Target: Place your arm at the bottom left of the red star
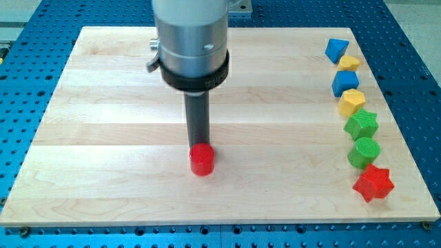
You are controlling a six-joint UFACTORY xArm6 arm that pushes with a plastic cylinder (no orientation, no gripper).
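Note:
The red star (373, 182) lies near the view's bottom right corner of the wooden board (103, 138). My tip (200, 145) is near the board's middle, far to the left of the star and slightly above its level. The tip touches or sits just behind the top of a red round block (202, 160); the block hides the tip's very end.
A column of blocks runs down the right side: a blue block (336, 49), a yellow block (349, 63), a blue block (345, 83), a yellow block (351, 102), a green star-like block (362, 125) and a green round block (364, 151), just above the red star.

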